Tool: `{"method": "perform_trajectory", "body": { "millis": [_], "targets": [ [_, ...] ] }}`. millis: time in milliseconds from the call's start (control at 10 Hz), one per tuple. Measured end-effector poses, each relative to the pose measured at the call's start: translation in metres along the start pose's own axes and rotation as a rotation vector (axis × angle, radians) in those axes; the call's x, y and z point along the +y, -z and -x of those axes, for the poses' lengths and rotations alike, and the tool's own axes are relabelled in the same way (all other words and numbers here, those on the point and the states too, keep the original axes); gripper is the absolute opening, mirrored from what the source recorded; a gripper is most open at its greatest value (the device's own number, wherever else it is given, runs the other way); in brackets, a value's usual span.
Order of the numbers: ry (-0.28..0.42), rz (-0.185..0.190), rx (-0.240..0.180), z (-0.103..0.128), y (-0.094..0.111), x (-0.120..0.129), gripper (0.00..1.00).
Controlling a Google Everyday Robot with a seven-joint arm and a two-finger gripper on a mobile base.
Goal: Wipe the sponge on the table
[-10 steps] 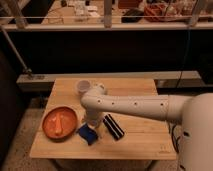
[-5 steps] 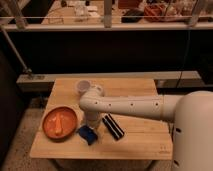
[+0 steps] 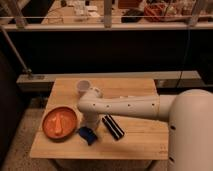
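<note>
The small bright-blue sponge (image 3: pixel 88 135) lies near the front edge of the light wooden table (image 3: pixel 137 90), just right of the orange plate. My white arm reaches in from the right and bends down at the wrist. The gripper (image 3: pixel 90 126) points straight down right over the sponge, at or just above its top. The wrist hides the far part of the sponge.
An orange plate (image 3: pixel 59 122) holding an orange item sits at the front left. A white cup (image 3: pixel 83 87) stands behind the arm. A black bar with white stripes (image 3: pixel 113 126) lies right of the sponge. A railing and a dark drop lie behind the table.
The arm's wrist has shifted slightly left and settled over the sponge. Sponge, plate, cup and black bar have stayed where they were.
</note>
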Motion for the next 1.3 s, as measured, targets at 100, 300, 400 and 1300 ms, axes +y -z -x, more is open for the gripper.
{"method": "perform_trajectory", "body": {
  "millis": [100,300,400,1300],
  "targets": [
    [0.007,0.002,0.000,0.000,-0.007,0.000,0.69],
    [0.019,0.002,0.001,0.001,-0.012,-0.002,0.69],
    [0.024,0.004,0.004,-0.001,-0.014,-0.002,0.75],
    [0.065,0.012,0.007,0.001,-0.024,-0.002,0.11]
  ]
}}
